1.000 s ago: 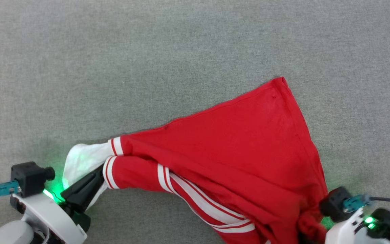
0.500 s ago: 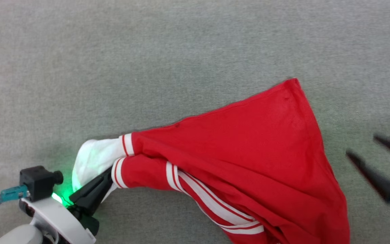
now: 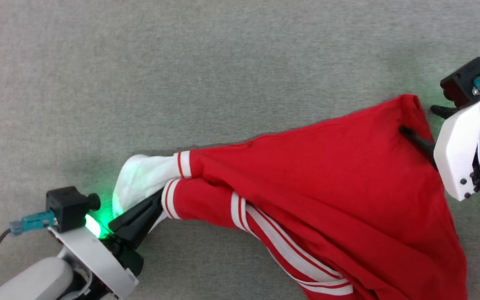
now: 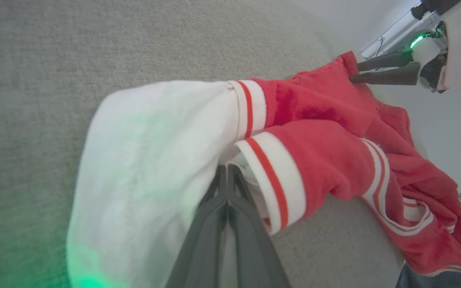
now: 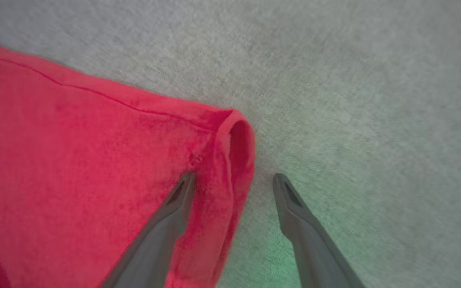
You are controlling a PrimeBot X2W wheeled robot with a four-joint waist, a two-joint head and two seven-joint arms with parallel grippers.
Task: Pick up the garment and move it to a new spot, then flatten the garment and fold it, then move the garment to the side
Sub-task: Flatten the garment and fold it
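The left hand [image 3: 156,201] angles up from the lower left, fingers [image 4: 214,224] pressed flat together — clamped on the garment's [image 3: 306,175] white sleeve. The right hand [image 3: 418,120] points in from the right edge, its two fingers spread wide — one over the cloth's corner, one beyond it.

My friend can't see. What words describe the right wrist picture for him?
The open right gripper straddles the hemmed corner of the red garment on grey carpet. One dark finger is over the cloth, the other over bare carpet, tinted green.
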